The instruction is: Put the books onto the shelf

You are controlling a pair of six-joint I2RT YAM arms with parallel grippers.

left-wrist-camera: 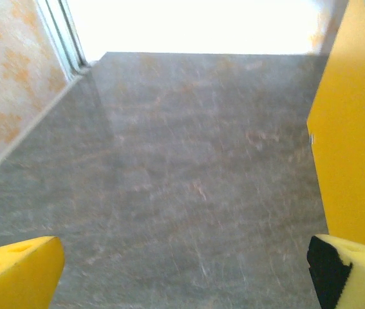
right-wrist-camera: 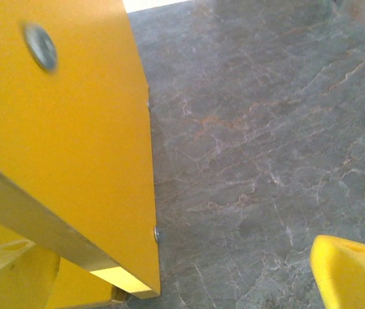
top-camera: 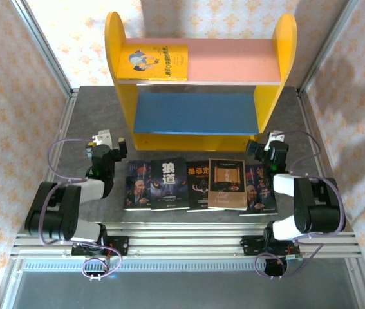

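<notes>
Five books [top-camera: 200,185] lie rowed before the shelf [top-camera: 114,58] for easy reach; left gripper [top-camera: 110,147] and right gripper [top-camera: 269,145] flank them, wide, empty.

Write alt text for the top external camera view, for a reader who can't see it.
Five books lie face up in a row on the grey table, in front of a yellow-sided shelf with one yellow-covered book on its pink upper board. The left tool and right tool sit near the row's two ends, holding nothing.
</notes>
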